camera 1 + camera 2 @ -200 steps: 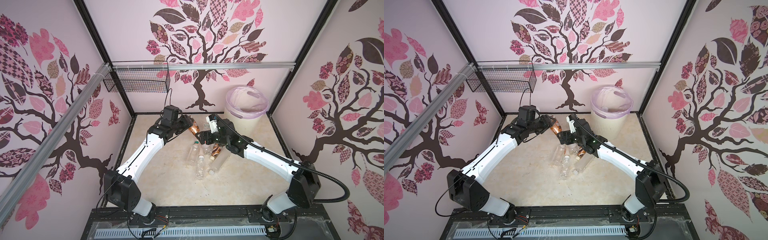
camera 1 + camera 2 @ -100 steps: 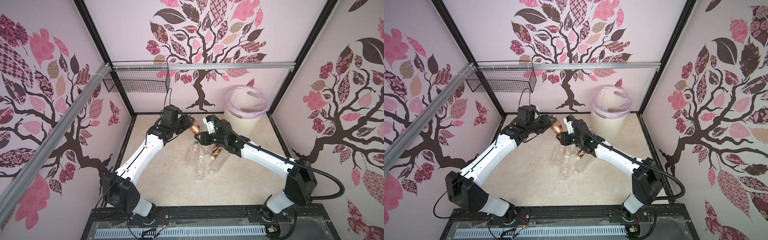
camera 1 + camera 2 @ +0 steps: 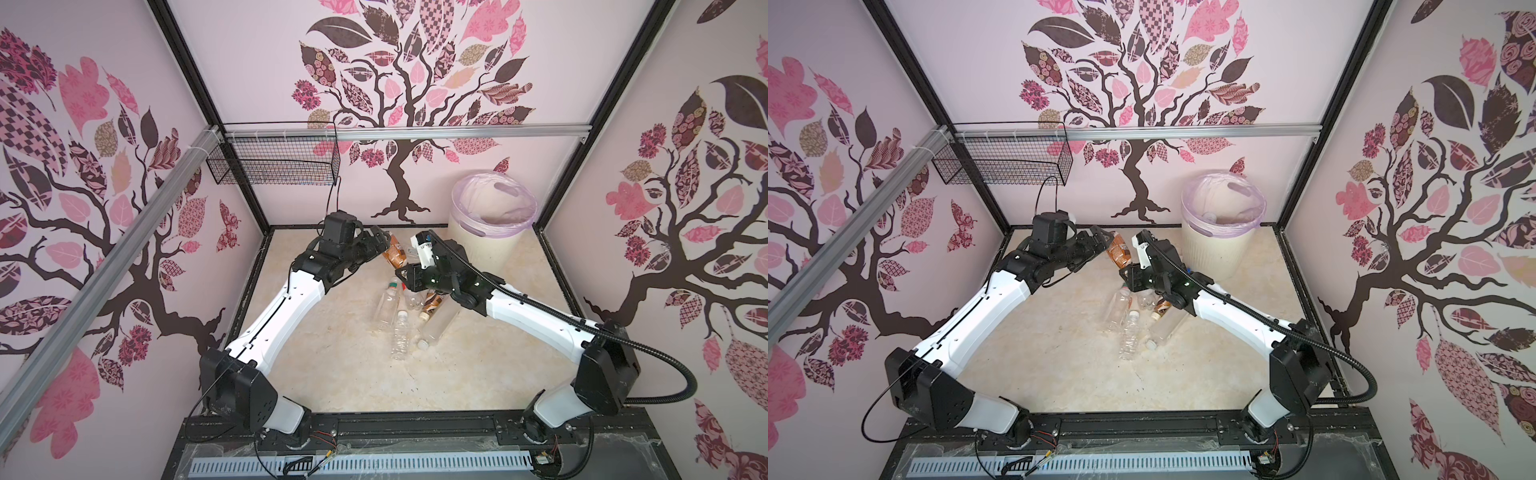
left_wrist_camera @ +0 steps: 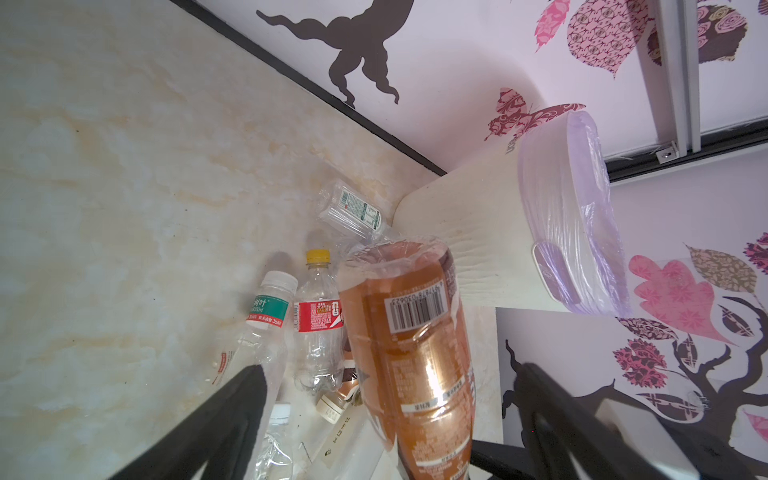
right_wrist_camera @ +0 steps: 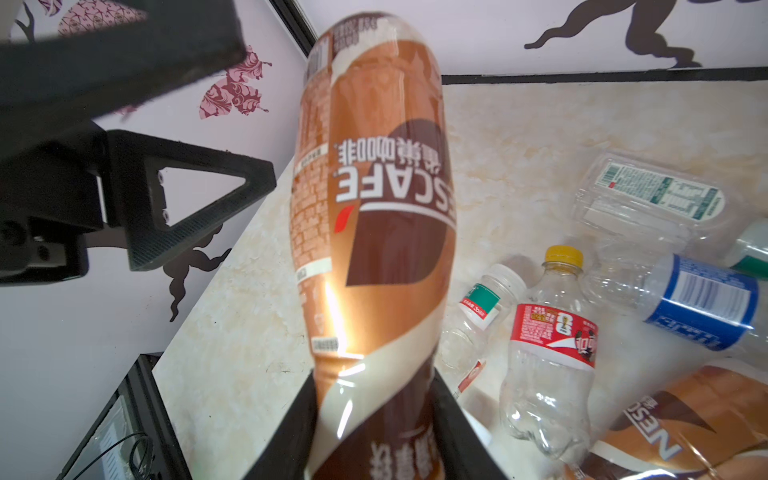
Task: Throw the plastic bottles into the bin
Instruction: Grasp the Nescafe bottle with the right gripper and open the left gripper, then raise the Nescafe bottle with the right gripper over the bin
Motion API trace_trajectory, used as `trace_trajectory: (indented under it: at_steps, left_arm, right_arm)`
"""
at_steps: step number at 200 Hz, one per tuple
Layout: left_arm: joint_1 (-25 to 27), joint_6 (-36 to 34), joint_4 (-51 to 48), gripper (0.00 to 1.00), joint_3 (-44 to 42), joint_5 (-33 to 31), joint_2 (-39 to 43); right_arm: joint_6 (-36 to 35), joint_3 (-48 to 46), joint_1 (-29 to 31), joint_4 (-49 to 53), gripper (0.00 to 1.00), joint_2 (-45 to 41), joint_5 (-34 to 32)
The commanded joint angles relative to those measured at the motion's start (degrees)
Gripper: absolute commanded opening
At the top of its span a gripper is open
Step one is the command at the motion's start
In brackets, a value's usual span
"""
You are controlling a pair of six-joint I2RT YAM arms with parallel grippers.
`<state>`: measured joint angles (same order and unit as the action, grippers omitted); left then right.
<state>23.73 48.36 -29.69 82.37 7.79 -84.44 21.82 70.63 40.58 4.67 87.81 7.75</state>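
A brown-labelled coffee bottle [image 3: 395, 254] [image 3: 1119, 253] hangs above the floor between the two arms. My right gripper [image 5: 372, 380] is shut on its lower end [image 5: 374, 208]. My left gripper [image 4: 388, 372] stands open around the same bottle [image 4: 411, 353], with both fingers [image 4: 241, 399] clear of it. In both top views the left gripper [image 3: 380, 241] sits just left of the bottle and the right gripper [image 3: 405, 272] just below it. Several more plastic bottles [image 3: 399, 328] [image 3: 1129, 328] lie in a pile on the floor beneath. The cream bin [image 3: 478, 245] [image 3: 1212, 253] with its lilac bag stands at the back right.
A black wire basket [image 3: 274, 166] hangs on the back left wall. Under the arms lie a red-labelled bottle [image 5: 552, 361], a blue-labelled one [image 5: 698, 303], a second brown one [image 5: 685, 424] and a clear one [image 4: 353, 212] next to the bin's foot. Walls close in on three sides.
My left gripper has let go of the brown bottle and opened wide. My right gripper has closed on that bottle. Both arms have stayed close together.
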Motion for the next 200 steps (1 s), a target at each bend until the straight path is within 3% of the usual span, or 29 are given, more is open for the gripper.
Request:
trace_trajectory:
  at_steps: [1,52,71,105,145,185,200]
  left_arm:
    - [0.09,-1.9,-0.7,0.98,4.23,0.58,0.89]
    - [0.18,-5.88,1.05,0.98,7.62,2.31,2.3]
    - [0.27,-7.32,3.38,0.98,8.64,4.72,2.95]
    - [1.95,-10.13,6.85,0.98,10.58,6.25,3.98]
    - [6.35,-13.97,11.77,0.98,11.03,6.18,4.66]
    - [8.6,-14.94,11.28,0.98,11.88,5.19,3.12]
    - [8.54,-14.98,10.73,0.98,11.64,4.97,2.93]
  right_arm:
    - [-2.6,1.31,-0.53,2.94,0.33,-4.22,-3.92]
    - [-4.17,7.86,-7.25,8.7,0.33,-8.8,-6.65]
    - [-6.64,12.69,-9.38,11.36,0.32,-10.74,-10.44]
    - [-13.22,23.91,-9.51,14.45,0.32,-13.37,-18.99]
    - [-19.57,32.83,-9.53,10.93,0.32,-16.13,-24.54]
    - [-26.44,37.94,-9.86,9.69,0.33,-12.36,-30.67]
    - [-25.53,38.04,-13.52,10.47,0.33,-8.58,-30.48]
